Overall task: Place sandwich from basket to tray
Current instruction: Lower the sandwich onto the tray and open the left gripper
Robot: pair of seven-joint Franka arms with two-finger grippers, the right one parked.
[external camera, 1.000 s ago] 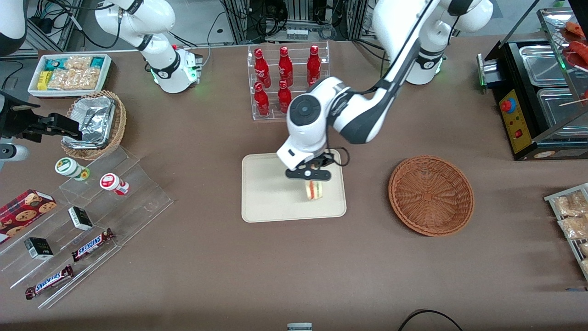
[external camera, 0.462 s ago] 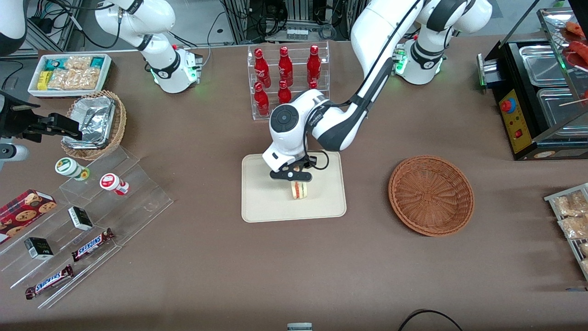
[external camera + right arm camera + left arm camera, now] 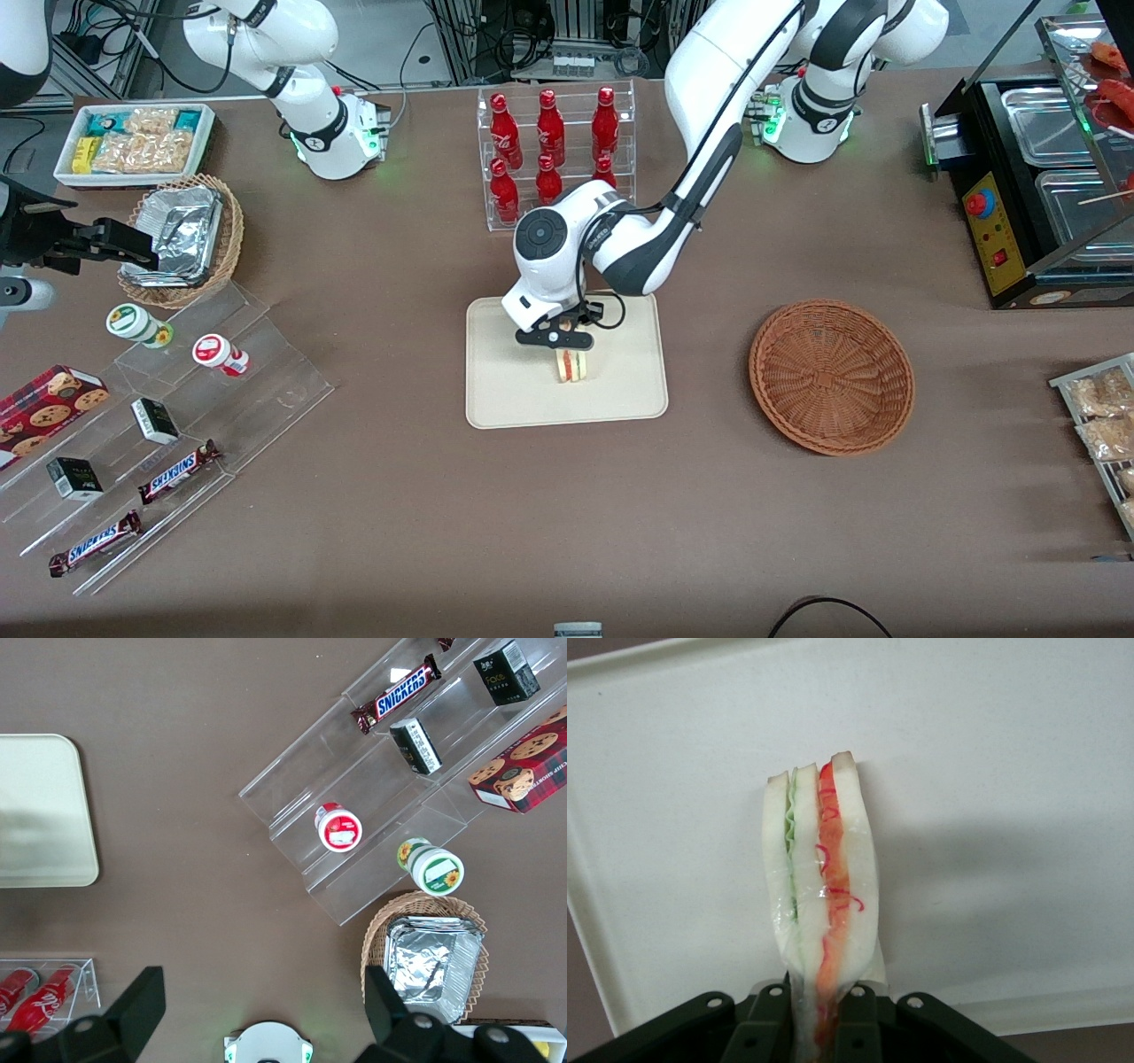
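Gripper [image 3: 567,341] over tray [image 3: 505,390], jaws clamped tight on sandwich [image 3: 822,895], sandwich upright, basket [image 3: 831,377] nearby

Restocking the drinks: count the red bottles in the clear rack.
6 red bottles show in the clear rack: three on the upper row, three on the lower. The working arm covers part of the lowest one, so more may be hidden. The gripper holds the sandwich over the tray.

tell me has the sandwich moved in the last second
Yes. Held in the claw, the sandwich shifted over the tray away from the basket, toward the parked arm's end.
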